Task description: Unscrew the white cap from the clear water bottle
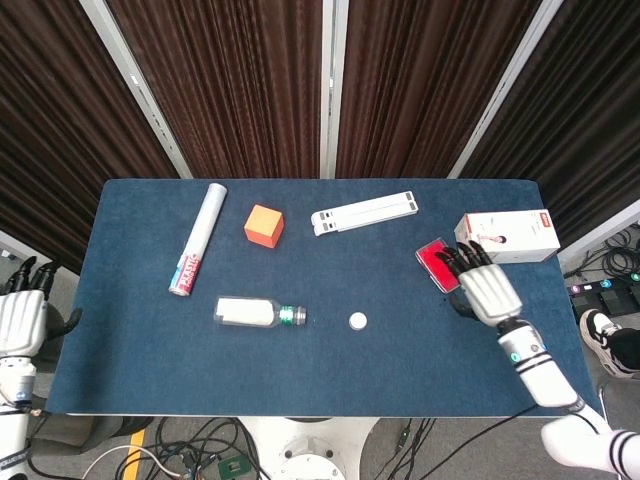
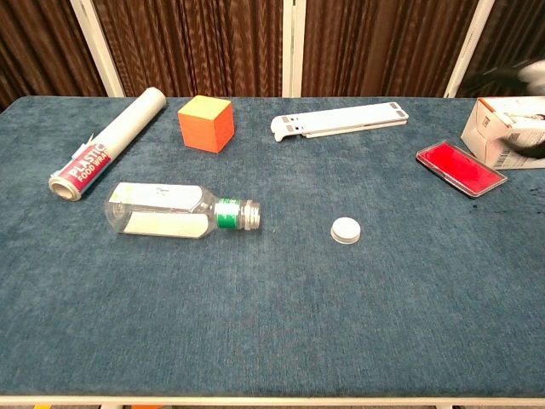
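1. Small round white plastic cap (image 2: 346,230) lying flat on the blue cloth-covered table (image 1: 300,380), off the bottle and well to the left of the right hand (image 1: 487,293).
2. Clear plastic water bottle with green neck band (image 2: 174,212) lying on its side, threaded mouth open and pointing toward the cap; near it but apart.
3. Right hand raised at the table's right side, just beside the flat red rectangular pad (image 1: 442,264) and near the white cardboard box (image 1: 508,237); fingers spread, holding nothing.
4. Left hand (image 1: 20,320) off the table's left edge, far from the bottle; nothing visibly held, fingers open.
5. Judged: unscrewing complete; step in hand is clearing away.
6. To do well: retreat upward and outward, keeping the right fingers clear of pad and box.
7. Avoid brushing the table near the bottle; on its side, it could roll toward the table's front or back.
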